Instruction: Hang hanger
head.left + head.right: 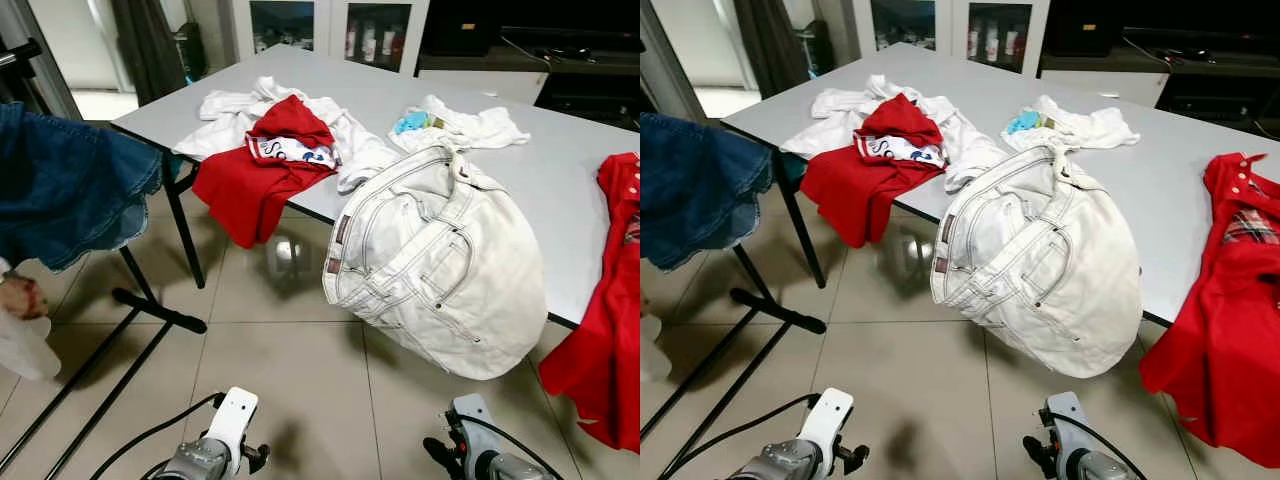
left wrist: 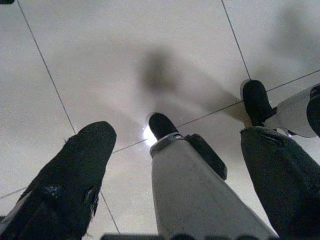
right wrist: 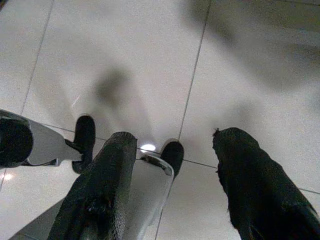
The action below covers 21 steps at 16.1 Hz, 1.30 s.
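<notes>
Pale jeans [image 1: 430, 265] are draped over the table [image 1: 560, 170] edge at centre frame; no hanger can be made out. Left gripper [image 2: 170, 165] and right gripper [image 3: 172, 185] are held low, fingers spread wide, empty, the right nearer.

A blue denim garment [image 1: 70, 190] with a scalloped hem hangs at the far left, its top cut off by the edge. Below it, a black rack [image 1: 160, 312] stands on the tiled floor.
</notes>
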Motion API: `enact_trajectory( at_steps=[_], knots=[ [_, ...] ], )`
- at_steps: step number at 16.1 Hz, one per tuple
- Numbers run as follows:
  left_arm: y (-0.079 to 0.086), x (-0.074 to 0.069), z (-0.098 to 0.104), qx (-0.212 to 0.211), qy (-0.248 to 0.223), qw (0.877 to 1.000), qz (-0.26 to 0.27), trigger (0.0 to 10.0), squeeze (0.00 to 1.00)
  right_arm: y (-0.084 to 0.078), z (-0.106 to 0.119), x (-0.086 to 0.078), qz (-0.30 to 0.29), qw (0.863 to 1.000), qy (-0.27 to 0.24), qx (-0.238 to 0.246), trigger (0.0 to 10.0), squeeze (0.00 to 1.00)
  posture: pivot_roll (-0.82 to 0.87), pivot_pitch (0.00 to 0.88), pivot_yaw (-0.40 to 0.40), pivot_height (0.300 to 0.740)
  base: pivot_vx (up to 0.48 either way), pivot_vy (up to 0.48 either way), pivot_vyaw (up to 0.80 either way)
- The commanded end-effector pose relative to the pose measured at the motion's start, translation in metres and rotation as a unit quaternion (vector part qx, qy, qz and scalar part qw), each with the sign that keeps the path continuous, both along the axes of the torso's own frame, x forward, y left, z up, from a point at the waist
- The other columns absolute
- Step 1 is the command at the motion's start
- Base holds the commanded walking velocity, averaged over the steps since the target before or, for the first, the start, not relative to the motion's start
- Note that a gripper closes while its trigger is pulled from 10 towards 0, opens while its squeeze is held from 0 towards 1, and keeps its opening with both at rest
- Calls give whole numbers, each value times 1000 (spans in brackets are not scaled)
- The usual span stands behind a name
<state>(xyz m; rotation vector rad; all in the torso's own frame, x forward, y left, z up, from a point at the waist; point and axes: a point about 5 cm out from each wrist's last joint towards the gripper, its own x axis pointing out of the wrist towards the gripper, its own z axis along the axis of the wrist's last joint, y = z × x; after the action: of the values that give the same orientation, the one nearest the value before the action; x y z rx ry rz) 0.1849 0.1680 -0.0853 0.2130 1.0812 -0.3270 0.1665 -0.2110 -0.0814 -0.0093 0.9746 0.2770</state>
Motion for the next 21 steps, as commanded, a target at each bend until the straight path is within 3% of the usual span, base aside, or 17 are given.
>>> enact_trajectory(
  at_steps=[1,7,21],
  knots=[
    [1,2,1,8,-4,1000,-4,10000,0,-8,2,4,-17,1000,-6,-20,10000,0,-167,0,31,740,0,0,0],
    [0,2,1,5,-3,1000,-2,10000,0,-31,6,4,-136,988,-34,-57,10000,0,-146,0,19,740,0,0,0],
    [1,-4,-2,5,3,1000,3,10000,0,-18,0,-3,-104,993,-24,-55,10000,0,-153,0,9,740,0,0,0]
  ],
)
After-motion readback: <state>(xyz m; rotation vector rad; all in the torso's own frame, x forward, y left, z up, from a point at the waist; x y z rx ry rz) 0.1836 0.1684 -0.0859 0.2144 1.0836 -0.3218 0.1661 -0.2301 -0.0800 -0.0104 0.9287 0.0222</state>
